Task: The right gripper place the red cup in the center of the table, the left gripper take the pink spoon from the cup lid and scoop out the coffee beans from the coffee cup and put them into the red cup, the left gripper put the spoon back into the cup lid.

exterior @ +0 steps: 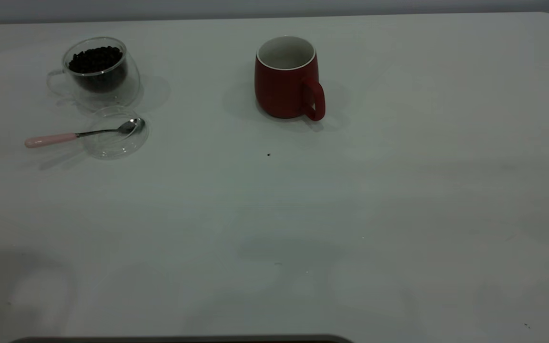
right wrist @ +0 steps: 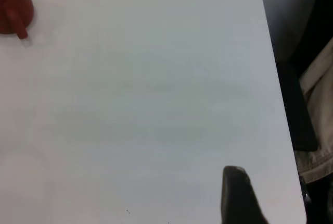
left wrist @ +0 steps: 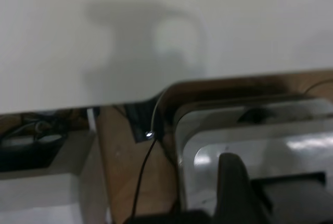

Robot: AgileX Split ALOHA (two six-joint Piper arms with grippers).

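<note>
The red cup [exterior: 286,78] stands upright and empty on the table [exterior: 350,214], at the back centre, with its handle towards the front right; the right wrist view catches it [right wrist: 13,5] at a far corner. The coffee cup [exterior: 98,74], filled with coffee beans [exterior: 96,59], stands at the back left. Just in front of it lies the cup lid [exterior: 115,138]. The pink spoon [exterior: 84,134] rests with its bowl in the lid and its pink handle pointing left. Neither arm shows in the exterior view. My left gripper [left wrist: 234,182] hangs beyond the table's edge. My right gripper [right wrist: 237,195] hovers over bare table near its side edge.
A tiny dark speck [exterior: 268,154] lies in front of the red cup. Beyond the table's edge the left wrist view shows a metal base [left wrist: 250,130] and a cable [left wrist: 148,146]. Dark and beige fabric [right wrist: 317,83] lies past the edge in the right wrist view.
</note>
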